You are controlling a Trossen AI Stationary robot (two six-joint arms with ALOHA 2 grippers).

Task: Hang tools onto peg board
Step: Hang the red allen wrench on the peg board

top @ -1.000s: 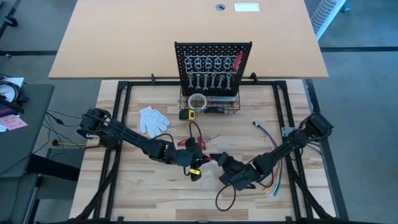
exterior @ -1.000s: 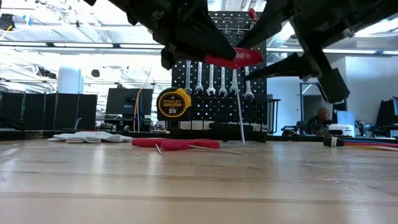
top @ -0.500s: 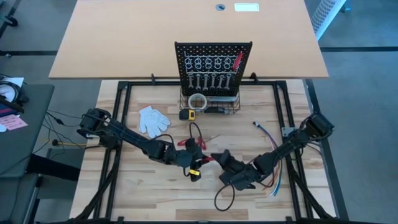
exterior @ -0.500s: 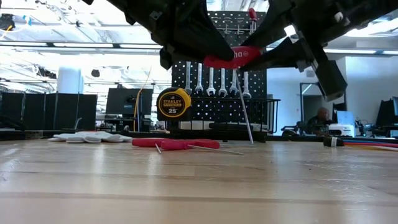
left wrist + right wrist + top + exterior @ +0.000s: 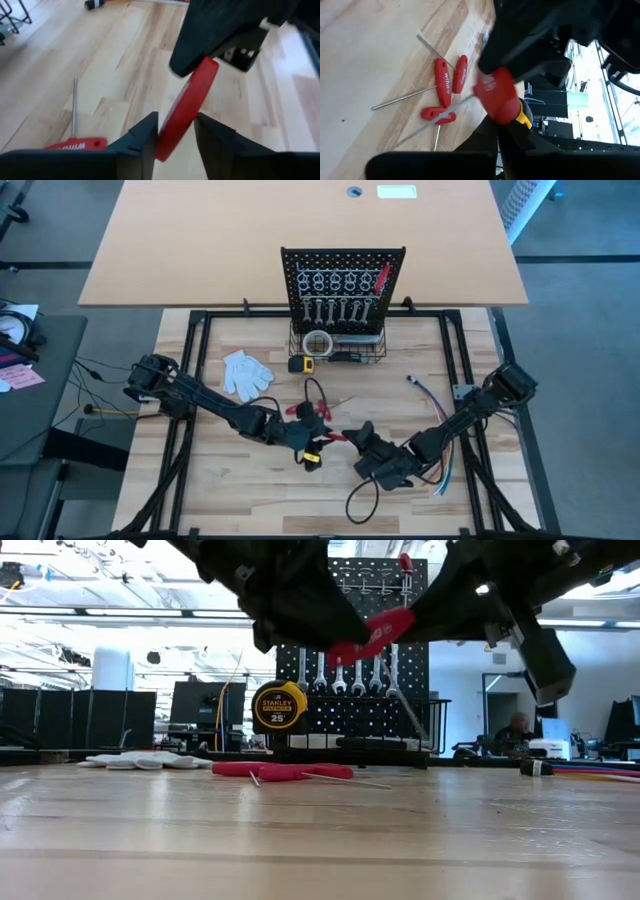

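Dark jointed arms, black tools

We see a black perforated peg board carrying silver wrenches and one red tool. A yellow-and-black tape measure stands by a white glove. Red-handled tools lie on pale striped wood tabletop. Both dark grippers meet at a red handle.

You have six silver wrenches hanging on one peg board, with one red-handled tool beside them. Three more red-handled tools lie on the table, and one raised red-handled tool is above it. There is also one tape measure, one white glove and one wire bundle.
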